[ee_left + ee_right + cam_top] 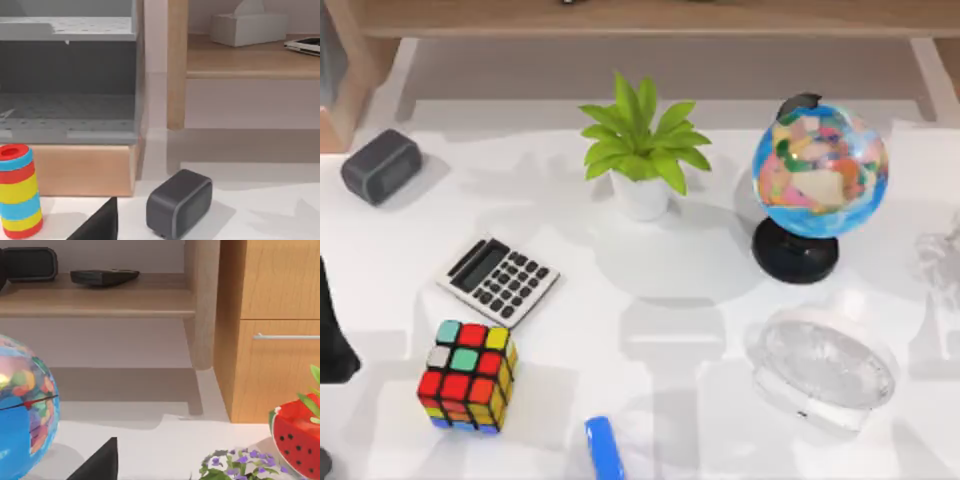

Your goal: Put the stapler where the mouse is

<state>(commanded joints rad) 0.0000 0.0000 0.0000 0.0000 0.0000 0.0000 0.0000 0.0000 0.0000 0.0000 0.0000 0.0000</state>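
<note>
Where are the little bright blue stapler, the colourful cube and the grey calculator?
bright blue stapler (603, 447), top view, middle of its body
colourful Rubik's cube (468, 372), top view, its top face
grey calculator (499, 280), top view, its keypad

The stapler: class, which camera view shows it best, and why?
The top view: the blue stapler lies at the table's front edge, right of the cube. The left wrist view faces a dark speaker; the right wrist view faces the globe.
</note>
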